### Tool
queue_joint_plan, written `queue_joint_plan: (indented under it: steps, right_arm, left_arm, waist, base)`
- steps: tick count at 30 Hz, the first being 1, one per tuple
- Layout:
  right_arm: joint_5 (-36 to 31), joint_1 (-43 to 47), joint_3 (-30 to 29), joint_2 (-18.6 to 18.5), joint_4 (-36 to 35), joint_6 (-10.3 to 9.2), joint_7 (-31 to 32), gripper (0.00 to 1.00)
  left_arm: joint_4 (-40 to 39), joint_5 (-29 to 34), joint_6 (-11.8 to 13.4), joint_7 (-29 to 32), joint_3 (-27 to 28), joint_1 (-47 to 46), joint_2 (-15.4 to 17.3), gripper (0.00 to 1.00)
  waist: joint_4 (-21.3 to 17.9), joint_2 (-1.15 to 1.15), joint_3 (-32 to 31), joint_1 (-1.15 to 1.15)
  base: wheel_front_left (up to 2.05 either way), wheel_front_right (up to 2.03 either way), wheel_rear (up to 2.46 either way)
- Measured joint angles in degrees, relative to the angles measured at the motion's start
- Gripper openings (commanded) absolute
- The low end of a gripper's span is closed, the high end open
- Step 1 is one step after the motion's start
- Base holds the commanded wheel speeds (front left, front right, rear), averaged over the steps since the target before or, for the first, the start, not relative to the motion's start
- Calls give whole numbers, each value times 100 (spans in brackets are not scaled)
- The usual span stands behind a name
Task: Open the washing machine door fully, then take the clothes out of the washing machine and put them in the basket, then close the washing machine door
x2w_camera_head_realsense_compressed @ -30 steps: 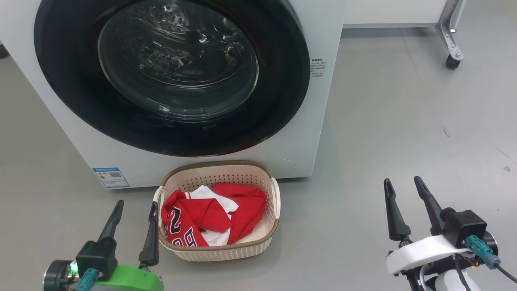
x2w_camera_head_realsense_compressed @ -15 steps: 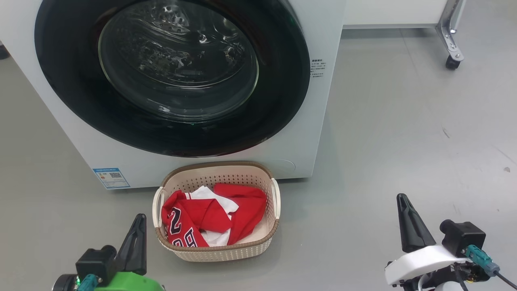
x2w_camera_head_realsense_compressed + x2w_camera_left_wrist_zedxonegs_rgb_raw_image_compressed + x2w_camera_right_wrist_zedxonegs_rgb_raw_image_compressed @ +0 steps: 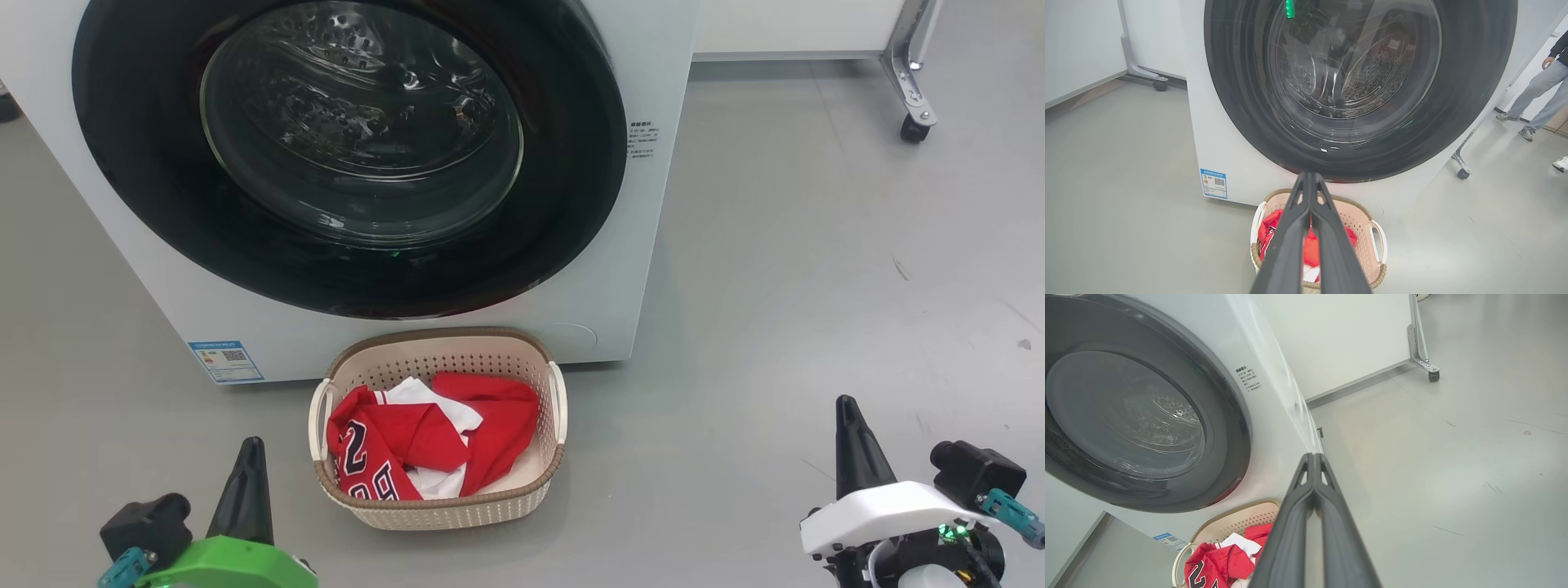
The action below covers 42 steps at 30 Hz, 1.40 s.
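Plain grey floor [image 3: 784,278], few scuffs. Washing machine [image 3: 630,269] parked on it, basket [image 3: 445,514] just in front. Caster leg [image 3: 913,126] well off, back right.

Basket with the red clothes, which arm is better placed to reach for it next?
Left, likely. The left gripper, shut, sits close beside the basket on its left-handle side; the right gripper, also shut, is much farther off to the right.
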Motion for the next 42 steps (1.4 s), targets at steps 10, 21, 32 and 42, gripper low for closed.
queue_joint_plan:
  steps: [10,21,32,42]
  right_arm:
    - [692,-29,-190,22,51,98,177,0]
    - [1388,-93,-370,44,114,179,354,0]
    - [2153,-179,-570,55,211,296,553,0]
    - [2844,-264,-748,70,296,408,724,0]
  left_arm:
    - [59,-715,-118,198,170,-14,-23,0]
    - [149,-1434,-213,358,327,-27,-34,0]
    - [226,-2208,-324,555,504,-136,-74,0]
    - [322,-2920,-453,711,654,-168,-102,0]
  waist:
    - [1,0,-15,0]
    - [3,0,-30,0]
    - [5,0,-48,0]
    - [6,0,-65,0]
  base:
    - [0,0,0]
    - [0,0,0]
    - [0,0,0]
    - [0,0,0]
